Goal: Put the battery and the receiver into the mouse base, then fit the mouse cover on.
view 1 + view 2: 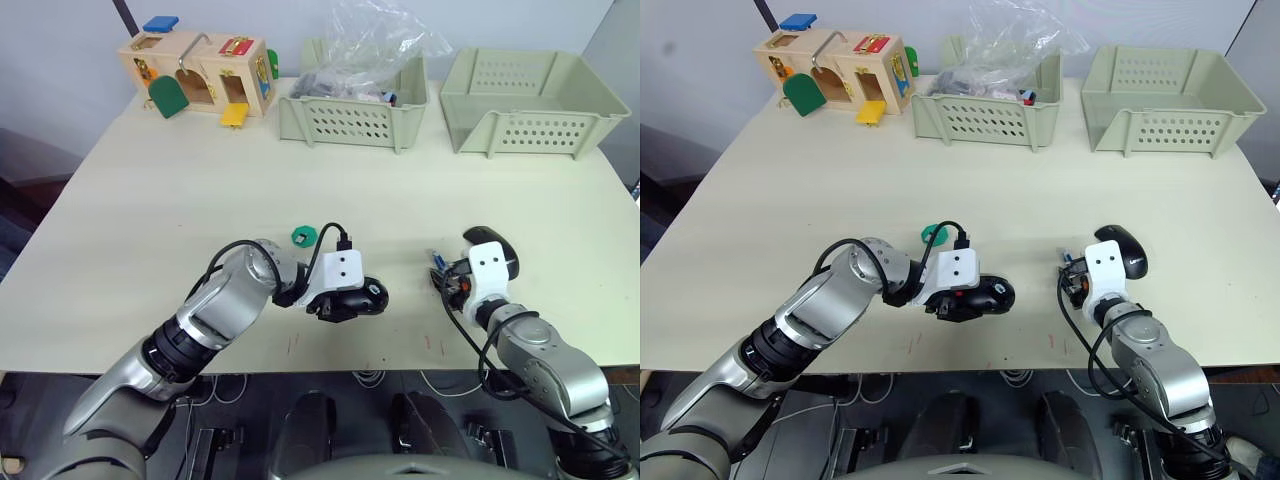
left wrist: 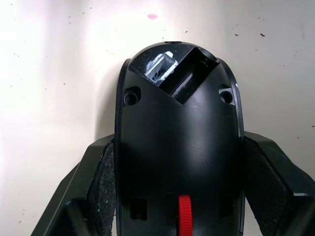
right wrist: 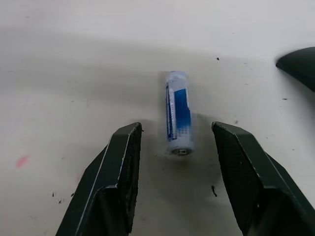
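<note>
Battery (image 3: 177,120) pickup is beginning: it is lying on the worktop (image 3: 74,73) between the right gripper's (image 3: 175,147) open fingers, needing closure; left fingers (image 2: 106,172) are clamping the mouse base (image 2: 179,147).

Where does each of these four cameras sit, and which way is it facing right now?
Left eye: head, looking down over the table; both arms show.
Right eye: same head, same scene, slightly offset.
Left wrist: along the left gripper, shut on the mouse base.
Right wrist: along the open right gripper, at the battery between its fingers.
Shared: the base shows in eye and left wrist views; the mouse cover in eye views and at the right wrist view's edge.
</note>
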Available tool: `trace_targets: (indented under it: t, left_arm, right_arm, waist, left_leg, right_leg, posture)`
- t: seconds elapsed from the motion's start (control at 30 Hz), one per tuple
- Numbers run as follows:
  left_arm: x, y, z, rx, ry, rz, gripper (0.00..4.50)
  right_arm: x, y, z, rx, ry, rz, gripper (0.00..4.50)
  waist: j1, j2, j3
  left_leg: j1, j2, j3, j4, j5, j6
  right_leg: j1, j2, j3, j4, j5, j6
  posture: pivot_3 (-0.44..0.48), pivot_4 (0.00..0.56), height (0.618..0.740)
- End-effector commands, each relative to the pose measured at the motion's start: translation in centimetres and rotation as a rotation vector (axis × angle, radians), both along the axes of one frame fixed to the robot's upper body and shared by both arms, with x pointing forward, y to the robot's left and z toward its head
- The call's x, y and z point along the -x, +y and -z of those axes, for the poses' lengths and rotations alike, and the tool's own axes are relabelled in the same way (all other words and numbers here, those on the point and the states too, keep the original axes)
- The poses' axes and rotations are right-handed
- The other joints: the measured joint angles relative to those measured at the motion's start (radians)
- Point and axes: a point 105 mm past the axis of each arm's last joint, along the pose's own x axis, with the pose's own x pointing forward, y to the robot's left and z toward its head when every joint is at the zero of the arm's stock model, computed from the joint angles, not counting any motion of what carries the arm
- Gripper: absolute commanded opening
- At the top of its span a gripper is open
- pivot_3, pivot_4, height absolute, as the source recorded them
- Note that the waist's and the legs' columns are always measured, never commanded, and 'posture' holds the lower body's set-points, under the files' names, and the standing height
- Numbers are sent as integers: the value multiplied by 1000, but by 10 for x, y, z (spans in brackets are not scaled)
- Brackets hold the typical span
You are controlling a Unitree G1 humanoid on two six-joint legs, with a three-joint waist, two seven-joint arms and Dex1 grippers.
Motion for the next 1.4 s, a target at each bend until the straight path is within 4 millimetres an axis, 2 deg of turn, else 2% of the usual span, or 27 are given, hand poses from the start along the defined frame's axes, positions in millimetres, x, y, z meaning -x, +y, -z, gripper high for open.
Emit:
trace_targets:
  t: [0.03,0.07,0.13,0.3,0.5,0.73,0.87,1.0,1.4]
  left_arm:
    - [7,-4,6,-7,20,28,2925]
    - [7,-4,6,-7,20,27,2925]
    - [6,-3,7,-14,14,29,2925]
    - [6,-3,7,-12,13,29,2925]
    - [6,-4,7,-11,13,29,2925]
    - [5,-4,8,-12,13,27,2925]
    - [4,-4,9,-13,14,28,2925]
    - [4,-5,8,-13,11,31,2925]
    - [5,-5,7,-16,15,31,2925]
  right_arm:
    - [-5,-2,-12,-11,-59,12,2393]
    - [-5,-2,-12,-12,-60,12,2393]
    - [-4,-1,-9,-12,-56,10,1870]
    - [-3,0,-8,-12,-58,8,183]
    - [1,-1,-16,15,-84,-27,156]
    - [25,7,-53,92,-77,-258,156]
    - [37,5,-66,240,29,-353,156]
    - [49,18,-79,220,127,-519,156]
    - [57,22,-82,299,293,-694,156]
  waist:
    - [0,0,0]
    - [0,0,0]
    - [0,0,0]
    - [0,0,0]
    - [0,0,0]
    - [0,2,1]
    - [0,2,1]
    - [1,2,1]
    - [0,2,2]
  left_leg:
    - [0,0,0,0,0,0]
    - [0,0,0,0,0,0]
    - [0,0,0,0,0,0]
    - [0,0,0,0,0,0]
    - [0,0,0,0,0,0]
    - [0,0,0,0,0,0]
    - [0,0,0,0,0,0]
    - [0,0,-2,0,0,0]
    - [-1,0,-2,-1,0,1]
  right_leg:
    - [0,0,0,0,0,0]
    - [0,0,0,0,0,0]
    - [0,0,0,0,0,0]
    - [0,0,0,0,0,0]
    - [0,0,0,0,-1,2]
    - [0,0,0,0,-1,1]
    - [0,0,0,0,-1,1]
    - [0,0,-1,0,0,-1]
    - [0,-2,-2,-1,1,-1]
  posture:
    - [0,150,740]
    - [0,150,740]
    - [0,150,740]
    - [0,150,740]
    - [0,150,740]
    - [0,150,740]
    - [0,150,740]
    - [0,150,740]
    - [0,150,740]
